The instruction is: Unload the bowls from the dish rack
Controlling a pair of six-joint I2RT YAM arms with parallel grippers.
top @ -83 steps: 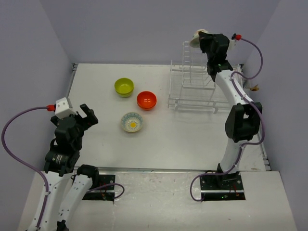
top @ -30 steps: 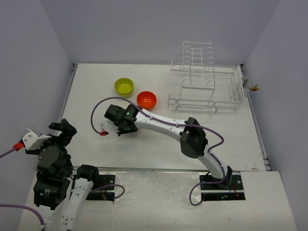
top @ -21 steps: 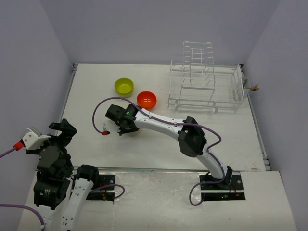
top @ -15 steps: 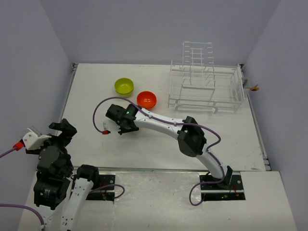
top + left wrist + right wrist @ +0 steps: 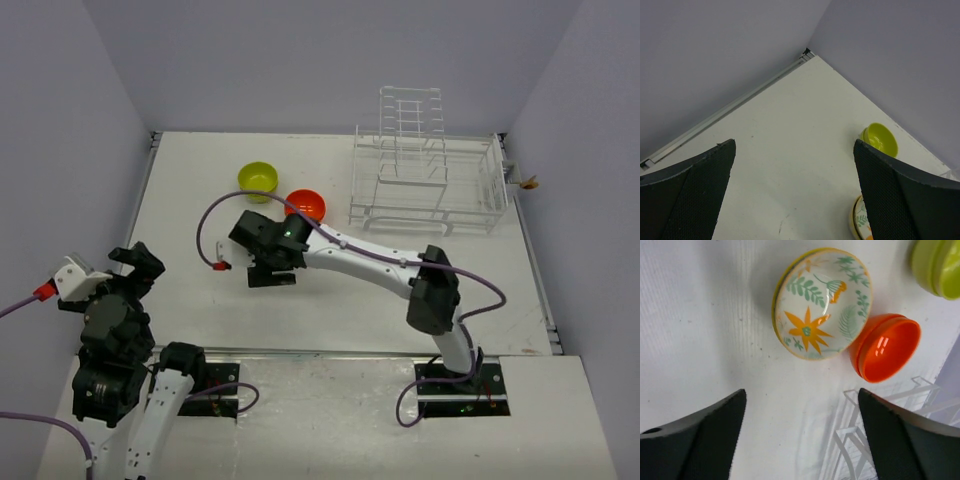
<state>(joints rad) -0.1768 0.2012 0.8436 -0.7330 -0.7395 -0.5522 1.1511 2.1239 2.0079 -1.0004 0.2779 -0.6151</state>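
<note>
Dish rack (image 5: 425,172) sits at the far right of the table (image 5: 200,160), upright slotted section at its far side. Three stacks of two bowls are on the table to the left of the rack, in a loose cluster. Lime-green stack (image 5: 258,180) is farthest left and upright. Orange-red stack (image 5: 309,204) is just right of it, with its near edge hidden by the right arm (image 5: 370,262). Floral stack (image 5: 822,302) is covered by the right gripper's body in the top view. The right wrist view shows it upright, right against the orange-red stack; can't tell if they touch. Rack wires show at that view's lower right.

A purple cable (image 5: 207,225) loops off the right wrist, its red plug just left of the gripper.

Right gripper (image 5: 801,390) hovers over the table just beside the floral stack. Jaws wide apart, nothing between them, touching nothing.

Left gripper (image 5: 794,142) is pulled in at the near left and raised off the table. Jaws wide apart, holding nothing. Its view looks toward the far left corner, with the lime-green stack and the floral stack's rim at the right.
</note>
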